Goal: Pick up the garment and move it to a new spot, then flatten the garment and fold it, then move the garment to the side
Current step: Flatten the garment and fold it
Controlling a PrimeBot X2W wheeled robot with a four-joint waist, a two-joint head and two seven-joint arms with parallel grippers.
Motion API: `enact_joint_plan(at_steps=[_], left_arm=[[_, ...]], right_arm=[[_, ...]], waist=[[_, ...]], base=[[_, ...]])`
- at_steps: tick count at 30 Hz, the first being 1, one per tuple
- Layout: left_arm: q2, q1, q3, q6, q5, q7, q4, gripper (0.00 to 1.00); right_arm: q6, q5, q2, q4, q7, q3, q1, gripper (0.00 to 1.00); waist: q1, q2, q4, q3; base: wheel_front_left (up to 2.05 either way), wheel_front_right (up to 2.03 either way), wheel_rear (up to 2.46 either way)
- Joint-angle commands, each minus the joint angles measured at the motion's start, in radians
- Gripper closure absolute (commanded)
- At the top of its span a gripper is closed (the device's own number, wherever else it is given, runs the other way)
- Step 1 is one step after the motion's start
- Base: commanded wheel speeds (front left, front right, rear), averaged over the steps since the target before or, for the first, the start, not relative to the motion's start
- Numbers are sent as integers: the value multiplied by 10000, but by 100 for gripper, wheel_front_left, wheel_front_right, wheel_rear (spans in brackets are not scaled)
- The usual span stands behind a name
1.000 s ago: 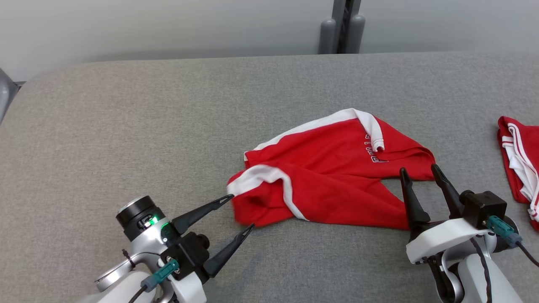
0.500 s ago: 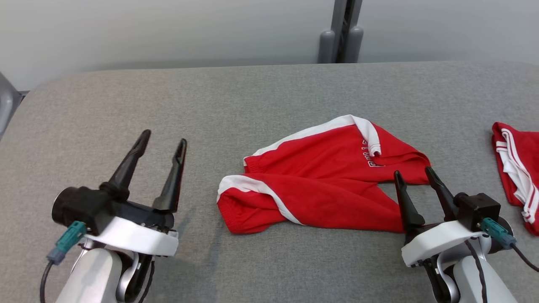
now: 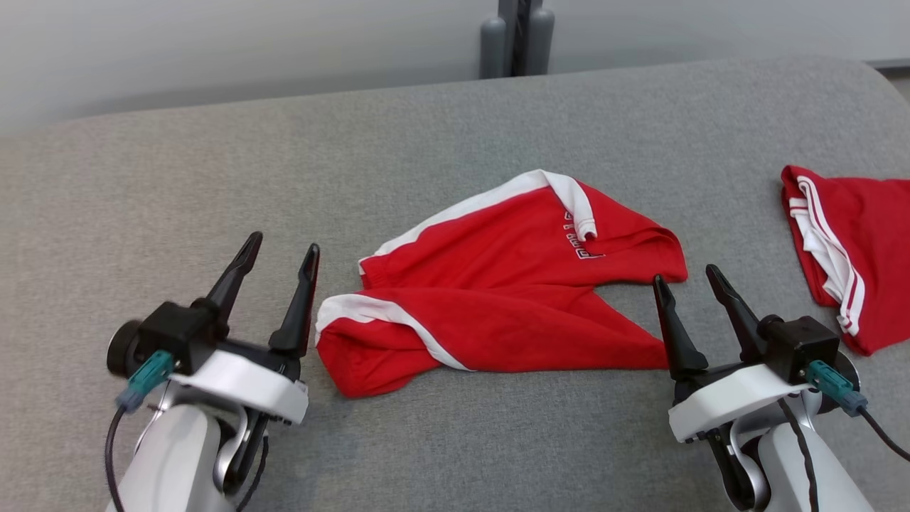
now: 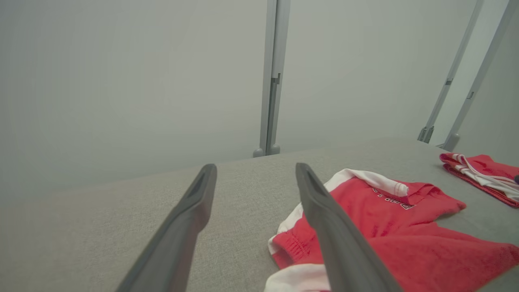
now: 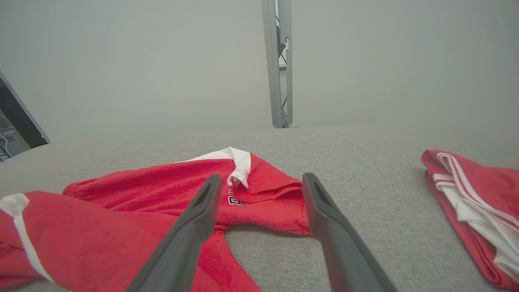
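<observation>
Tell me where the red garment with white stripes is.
In the head view the striped red garment lies at far right, apart from the crumpled red garment at centre, just right of the right gripper.

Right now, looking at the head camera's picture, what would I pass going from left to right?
First the left gripper, then the crumpled red garment, then the right gripper, then the second red garment by the right edge.

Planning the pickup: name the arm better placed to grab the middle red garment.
Right, probably: right gripper open, a corner of the garment just ahead of its fingers; left gripper points beside its edge.
</observation>
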Motion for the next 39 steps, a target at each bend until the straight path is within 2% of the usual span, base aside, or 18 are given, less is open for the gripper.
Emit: enact_joint_plan(at_steps=[1,6,8,10,11,12,15,21,25,30,31,32,33,39], left_arm=[[151,-583,-232,-63,221,-28,371,0],[447,-1752,-1107,-79,644,560,1351,0],[578,-2564,-2161,-78,477,1097,1910,0],[654,-2809,-2496,-69,354,1320,2072,0],[805,-3278,-3243,-71,103,1866,2472,0],[805,-3278,-3243,-71,103,1866,2472,0],[1013,-4192,-4041,-73,-92,2383,3185,0],[978,-5001,-4556,-74,-252,3191,4232,0],[1070,-5455,-5345,-75,-905,3380,4282,0],[1475,-5914,-6084,-74,-1491,3881,4508,0],[1504,-5965,-6148,-74,-1563,3974,4581,14],[1526,-6004,-6200,-73,-1644,4044,4653,90],[1566,-6079,-6267,-68,-1708,4093,4690,100],[1691,-6608,-6436,-67,-2125,4177,4702,100]], right_arm=[[-3,-58,-26,-94,-16,41,-87,0],[-3,-119,-9,-236,-30,116,-167,0],[-3,-78,8,-249,-39,144,-212,0],[-3,-7,21,-235,-38,119,-248,0],[-3,129,51,-234,-43,89,-318,0],[-3,129,51,-234,-43,89,-318,0],[-3,184,86,-259,-54,175,-412,0],[-3,230,121,-217,-67,174,-584,0],[-3,169,132,-154,-77,152,-656,0],[-3,88,144,-122,-81,64,-707,0],[-3,64,143,-129,-82,66,-712,0],[-3,55,144,-130,-82,66,-713,0],[-3,74,145,-135,-82,70,-720,0],[-3,200,147,-191,-84,190,-772,0]], waist=[[0,0,-264,338],[0,0,-448,736],[0,0,-583,973],[0,0,-624,1056],[0,0,-678,1199],[0,0,-678,1199],[0,0,-810,1498],[0,0,-977,1807],[0,0,-1091,1974],[0,0,-1143,2081],[0,0,-1154,2094],[0,0,-1161,2104],[0,0,-1168,2114],[0,0,-1208,2179]], base=[[0,0,0],[0,0,0],[0,0,0],[0,0,0],[0,0,0],[0,0,0],[0,0,0],[0,0,0],[0,0,0],[0,0,0],[0,0,0],[0,0,0],[0,0,0],[0,0,0]])
